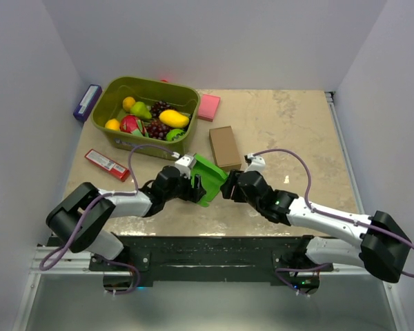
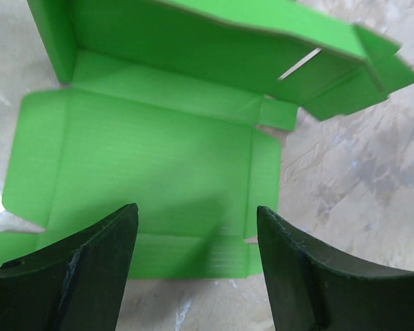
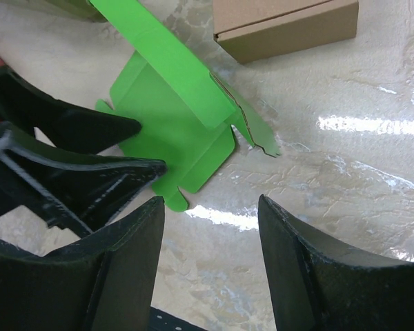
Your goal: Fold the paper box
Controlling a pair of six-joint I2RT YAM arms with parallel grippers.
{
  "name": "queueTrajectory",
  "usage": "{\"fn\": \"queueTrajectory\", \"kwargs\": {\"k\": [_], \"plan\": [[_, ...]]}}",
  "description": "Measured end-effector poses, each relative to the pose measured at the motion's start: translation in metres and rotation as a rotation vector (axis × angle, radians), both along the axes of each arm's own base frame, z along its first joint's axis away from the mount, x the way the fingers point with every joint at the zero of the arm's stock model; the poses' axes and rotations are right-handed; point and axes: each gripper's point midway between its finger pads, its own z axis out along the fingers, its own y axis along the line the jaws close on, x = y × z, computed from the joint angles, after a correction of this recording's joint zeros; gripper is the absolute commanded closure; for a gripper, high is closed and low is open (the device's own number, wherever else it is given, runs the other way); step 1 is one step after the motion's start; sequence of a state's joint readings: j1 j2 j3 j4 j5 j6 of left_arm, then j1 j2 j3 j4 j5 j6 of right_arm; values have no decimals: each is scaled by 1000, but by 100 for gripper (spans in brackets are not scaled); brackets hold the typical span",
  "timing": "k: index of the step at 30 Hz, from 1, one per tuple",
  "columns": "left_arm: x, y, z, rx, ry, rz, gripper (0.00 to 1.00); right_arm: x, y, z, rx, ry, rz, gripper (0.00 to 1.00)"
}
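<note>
Both wide apart, nothing held: left fingers (image 2: 90,276), right fingers (image 3: 317,276); paper box (image 2: 152,158) part-raised, just ahead of each.

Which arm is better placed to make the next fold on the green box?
Left, probably. The left gripper hangs open right over the paper box, at its flat panel. The right gripper is open over bare table beside it.

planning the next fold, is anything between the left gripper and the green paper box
Nothing visible does. The left gripper hangs open right over the paper box and its flat panel; the brown cardboard box lies beyond it, not between.
</note>
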State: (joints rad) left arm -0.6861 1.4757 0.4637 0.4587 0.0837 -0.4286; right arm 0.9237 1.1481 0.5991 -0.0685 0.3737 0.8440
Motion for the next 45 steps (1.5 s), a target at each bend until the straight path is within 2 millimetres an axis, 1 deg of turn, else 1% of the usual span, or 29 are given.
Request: {"fn": "queueTrajectory", "kwargs": {"k": [2, 7, 10, 12, 15, 19, 21, 22, 25, 27, 29, 30, 32, 33, 35, 37, 39, 40, 42, 45], "plan": [[-1, -1, -6, 2, 1, 0, 27, 0, -1, 4, 8, -8, -1, 39], [0, -6, -6, -39, -20, 11, 27, -1, -4, 15, 27, -27, -3, 38], [-7, -9, -6, -83, -23, 21, 27, -2, -6, 16, 23, -29, -8, 38], [-16, -14, -5, -119, -17, 20, 27, -3, -9, 15, 15, -26, -14, 37], [-34, -26, -4, -167, 4, -2, 27, -3, -11, 14, 9, -23, -20, 35], [-67, -48, -1, -219, 64, -52, 26, -6, -15, 16, 4, -20, -22, 34], [-78, -52, 0, -222, 83, -72, 25, -7, -17, 17, 2, -19, -21, 32], [-80, -51, 2, -222, 92, -66, 25, -8, -18, 19, 3, -20, -21, 32], [-81, -42, 11, -208, 92, -35, 23, -8, -17, 24, 0, -17, -15, 29], [-79, -37, 24, -209, 76, -16, 22, -7, -12, 32, -2, -14, 3, 28], [-77, -33, 43, -221, 53, 0, 21, -3, -3, 44, 9, -23, 22, 28], [-76, -30, 58, -235, 33, 13, 19, 0, 2, 50, 15, -24, 37, 28], [-72, -24, 84, -271, -4, 35, 19, 6, 12, 60, 28, -27, 66, 28], [-70, -21, 93, -285, -16, 46, 18, 10, 15, 61, 29, -24, 75, 29], [-60, -5, 108, -310, -36, 93, 18, 20, 22, 60, 29, -8, 104, 30], [-47, 13, 111, -309, -43, 156, 18, 29, 25, 54, 14, 14, 122, 30], [-36, 30, 107, -293, -34, 215, 18, 39, 29, 46, -6, 40, 144, 32], [-32, 35, 104, -286, -29, 235, 18, 43, 32, 42, -12, 51, 158, 32], [-28, 42, 98, -272, -9, 255, 20, 51, 37, 35, -26, 69, 182, 32], [-24, 47, 88, -260, 21, 264, 23, 58, 42, 29, -38, 83, 206, 34]]}}
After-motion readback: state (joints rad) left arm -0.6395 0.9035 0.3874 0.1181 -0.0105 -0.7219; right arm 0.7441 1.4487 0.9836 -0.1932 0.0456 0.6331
